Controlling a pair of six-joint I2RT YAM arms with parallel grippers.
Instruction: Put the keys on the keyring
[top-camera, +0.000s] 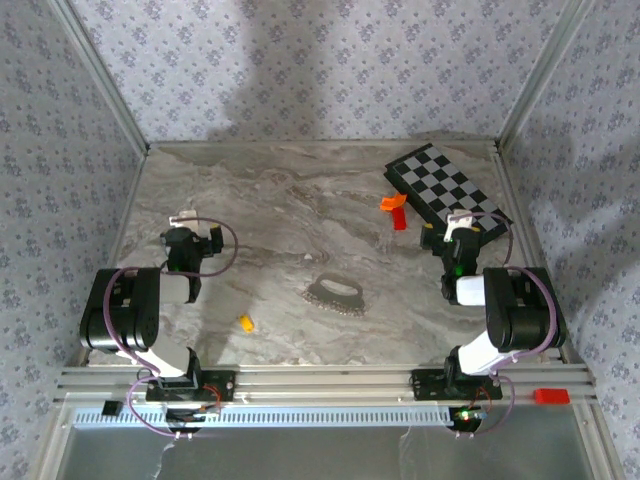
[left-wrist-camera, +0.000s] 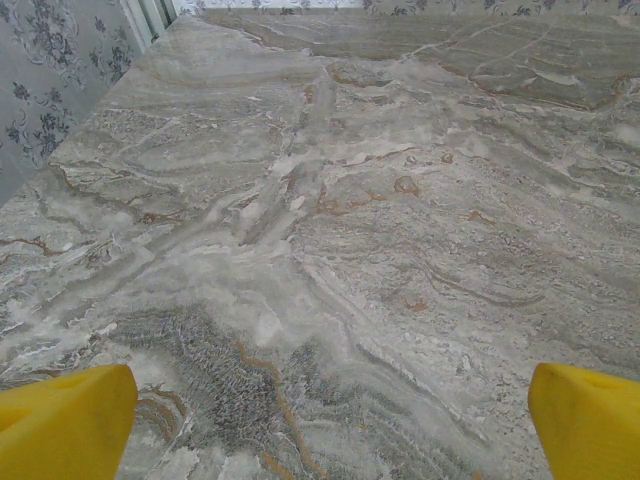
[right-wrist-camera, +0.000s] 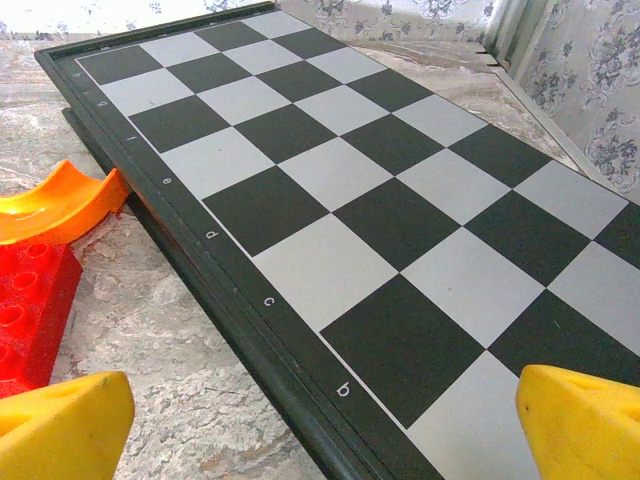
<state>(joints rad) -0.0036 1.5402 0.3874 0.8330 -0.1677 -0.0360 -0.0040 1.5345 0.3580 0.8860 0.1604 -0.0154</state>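
A tiny yellow-headed key (top-camera: 245, 322) lies on the marble table near the front, left of centre. To its right, mid-table, rests the keyring (top-camera: 336, 293), a broad grey loop with a knobbly front edge. My left gripper (top-camera: 188, 225) hovers at the left, well behind the key. It is open, and bare marble lies between its yellow pads (left-wrist-camera: 65, 420). My right gripper (top-camera: 458, 225) is at the right, over the near corner of the chessboard. It too is open, with nothing between its pads (right-wrist-camera: 60, 425).
A black-and-white chessboard (top-camera: 447, 188) lies at the back right, its left edge against a curved orange piece (right-wrist-camera: 60, 205). A red block (right-wrist-camera: 30, 300) sits beside that. Patterned walls close in the table on three sides. A small red part (top-camera: 550, 396) sits on the front rail.
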